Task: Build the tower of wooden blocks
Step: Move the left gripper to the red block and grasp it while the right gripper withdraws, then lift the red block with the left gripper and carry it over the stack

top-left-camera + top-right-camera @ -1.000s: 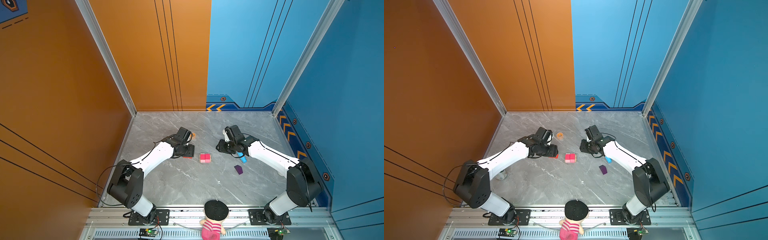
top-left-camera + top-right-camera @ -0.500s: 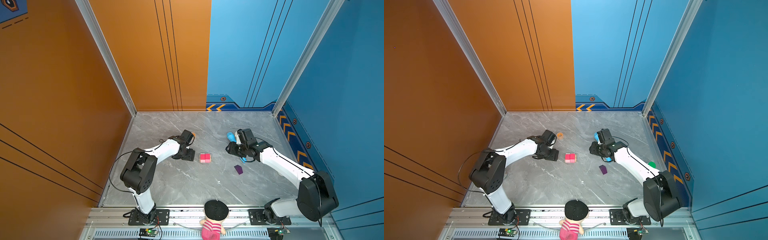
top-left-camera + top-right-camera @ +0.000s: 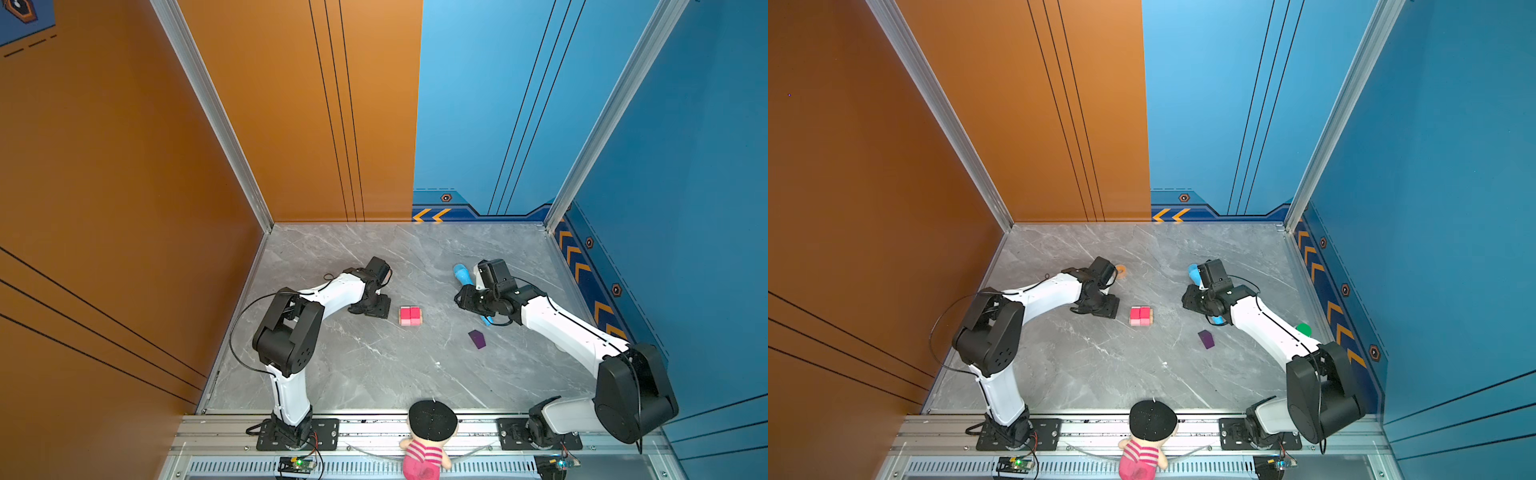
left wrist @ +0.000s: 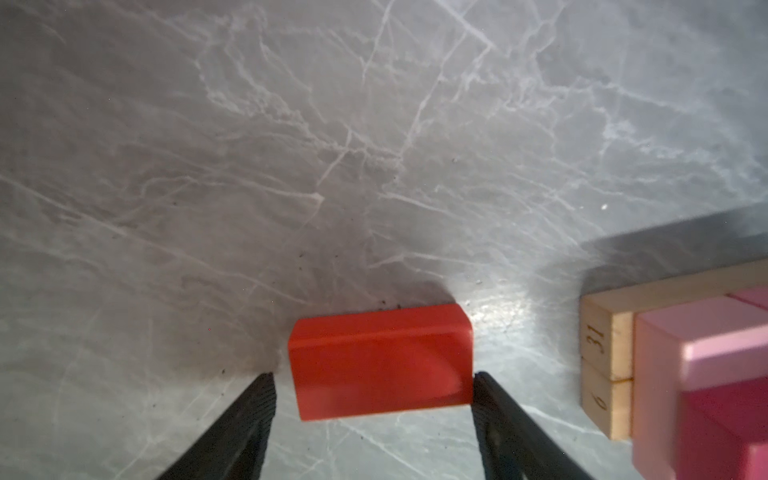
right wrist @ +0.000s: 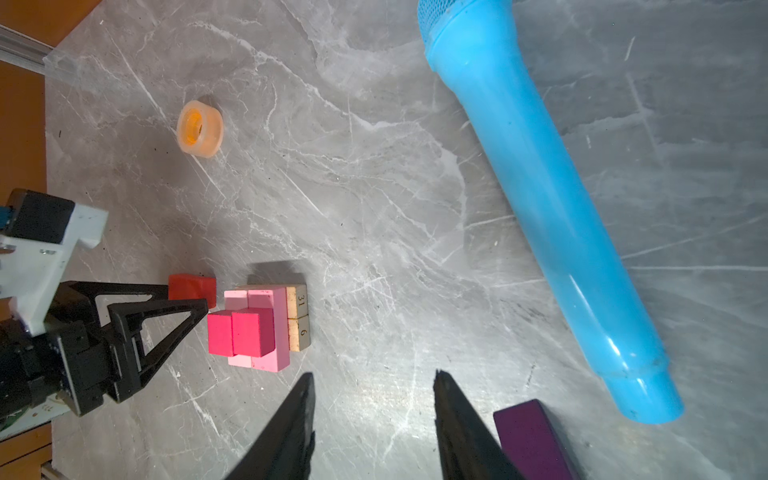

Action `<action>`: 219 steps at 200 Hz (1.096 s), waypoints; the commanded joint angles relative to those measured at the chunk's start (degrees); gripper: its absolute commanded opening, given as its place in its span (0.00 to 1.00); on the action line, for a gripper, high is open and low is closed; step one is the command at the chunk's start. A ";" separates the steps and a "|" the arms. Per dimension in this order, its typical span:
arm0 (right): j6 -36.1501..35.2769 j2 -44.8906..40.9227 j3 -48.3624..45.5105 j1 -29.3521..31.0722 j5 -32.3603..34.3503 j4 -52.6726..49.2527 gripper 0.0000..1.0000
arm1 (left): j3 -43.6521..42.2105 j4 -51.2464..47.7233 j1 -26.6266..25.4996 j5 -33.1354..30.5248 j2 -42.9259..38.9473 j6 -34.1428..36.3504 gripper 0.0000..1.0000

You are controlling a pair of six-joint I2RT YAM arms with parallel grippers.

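The left gripper [image 4: 372, 376], jaws apart, flanks the red brick [image 4: 380, 353] on the table [image 4: 249, 166]; the right gripper [image 5: 374, 374], jaws apart and empty, hovers beside the purple house-shaped piece [image 5: 532, 436]; the part-built wood block tower [image 5: 257, 328] stands between both grippers.

tower [image 5: 249, 332]: 3 layers stacked | red brick [image 4: 380, 361]: flat beside | purple piece [image 3: 476, 339]: apart

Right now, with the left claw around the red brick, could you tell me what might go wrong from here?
The open left claw straddles the red brick close beside the half-built tower; closing or lifting carelessly might knock its magenta cubes.
The open right claw hangs near the purple piece and blue tube; reaching could roll the tube.
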 commanded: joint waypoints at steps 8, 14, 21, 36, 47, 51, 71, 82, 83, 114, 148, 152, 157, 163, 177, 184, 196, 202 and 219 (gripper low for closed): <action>0.25 -1.31 -0.91 -0.54 -0.03 0.71 0.48 | 2.08 -1.53 0.01 -1.81 0.94 0.60 0.72; 0.27 -1.35 -0.92 -0.55 -0.03 0.80 0.48 | 2.16 -1.63 -0.04 -1.99 1.08 0.51 0.72; 0.33 -1.36 -0.92 -0.55 0.00 0.79 0.48 | 2.30 -1.72 -0.19 -2.17 1.21 0.42 0.70; 0.33 -1.28 -0.94 -0.55 0.07 0.75 0.48 | 2.50 -1.75 -0.45 -2.43 1.63 0.15 0.69; 0.33 -1.30 -0.94 -0.53 0.08 0.68 0.48 | 2.76 -1.87 -0.60 -2.59 1.95 0.07 0.69; 0.33 -1.33 -0.92 -0.55 0.15 0.66 0.48 | 2.91 -1.90 -0.66 -2.62 2.06 0.07 0.69; 0.30 -1.52 -0.96 -0.55 0.37 0.50 0.48 | 3.44 -2.40 -1.07 -2.92 2.58 0.07 0.68; 0.33 -1.62 -1.09 -0.54 0.49 0.43 0.48 | 3.65 -2.68 -1.24 -3.12 2.91 -0.02 0.68; 0.29 -1.58 -1.09 -0.55 0.45 0.46 0.48 | 3.65 -2.69 -1.25 -3.13 2.94 -0.02 0.68; 0.32 -1.68 -1.19 -0.64 0.68 0.40 0.48 | 4.14 -3.14 -1.51 -3.75 3.32 -0.53 0.66; 0.33 -1.56 -1.18 -0.64 0.76 0.36 0.47 | 4.27 -3.57 -1.65 -4.15 2.78 -0.96 0.65; 0.33 -1.62 -1.18 -0.62 0.72 0.40 0.47 | 4.32 -3.58 -1.69 -4.22 2.75 -1.03 0.65; 0.33 -1.60 -1.18 -0.64 0.76 0.40 0.47 | 4.35 -3.58 -1.66 -4.29 2.64 -1.07 0.65; 0.33 -1.58 -1.22 -0.64 0.76 0.40 0.47 | 4.27 -3.66 -1.70 -4.29 2.58 -1.20 0.65; 0.33 -1.47 -1.18 -0.64 0.77 0.40 0.47 | 4.27 -3.75 -1.66 -4.22 2.36 -1.48 0.64; 0.33 -1.54 -1.18 -0.64 0.63 0.38 0.47 | 4.35 -3.90 -1.66 -4.18 2.13 -1.72 0.63; 0.33 -1.47 -1.26 -0.73 0.65 0.40 0.47 | 4.52 -4.40 -1.71 -4.06 1.55 -2.33 0.62; 0.33 -1.50 -1.22 -0.73 0.63 0.40 0.47 | 4.62 -4.78 -1.75 -4.00 1.12 -2.75 0.62; 0.25 -1.54 -1.27 -0.81 0.46 0.57 0.48 | 5.06 -5.85 -1.78 -4.11 -0.60 -4.31 0.60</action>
